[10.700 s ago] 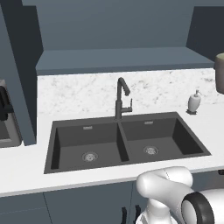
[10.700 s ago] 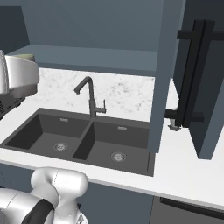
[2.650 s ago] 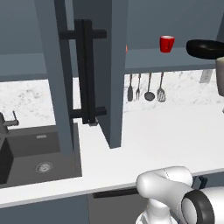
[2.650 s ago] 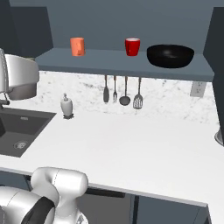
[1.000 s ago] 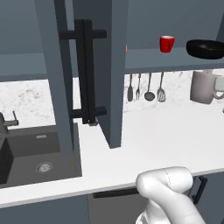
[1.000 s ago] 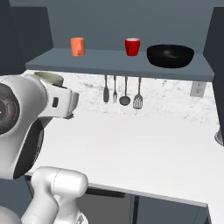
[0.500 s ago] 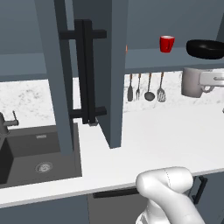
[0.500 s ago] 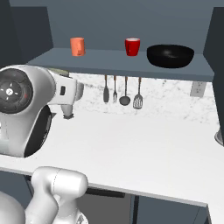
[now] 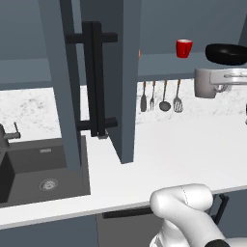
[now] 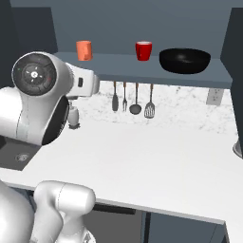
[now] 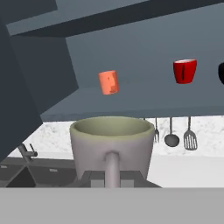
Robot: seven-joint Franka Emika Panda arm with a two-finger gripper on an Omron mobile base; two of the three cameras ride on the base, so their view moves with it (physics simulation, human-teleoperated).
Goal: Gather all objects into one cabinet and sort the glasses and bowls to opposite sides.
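**Greyish-tan cup held up before the cabinet shelf**

The cabinet shelf [image 10: 118,64] is taken as the landmark. In the right base view, the orange cup [image 10: 84,50] is seen standing toward the left end of the shelf, the red cup [image 10: 144,50] near its middle, and the black bowl [image 10: 184,60] to the right of the red cup, all upright and apart from one another. Below the shelf, four metal utensils [image 10: 135,97] are hung against the marbled wall, and a white soap bottle [image 10: 73,116] is partly hidden behind the arm, on the white counter [image 10: 156,161].

In the hand view, the gripper [image 11: 112,177] is seen clamped on the handle of the greyish-tan cup [image 11: 112,146], which is held upright, in front of the shelf and lower than it, with the orange cup seen just above its rim. In the left base view, the open cabinet door [image 9: 91,82] with its black bar handles is seen left of the shelf, and the black sink [image 9: 41,171] lies below the door.
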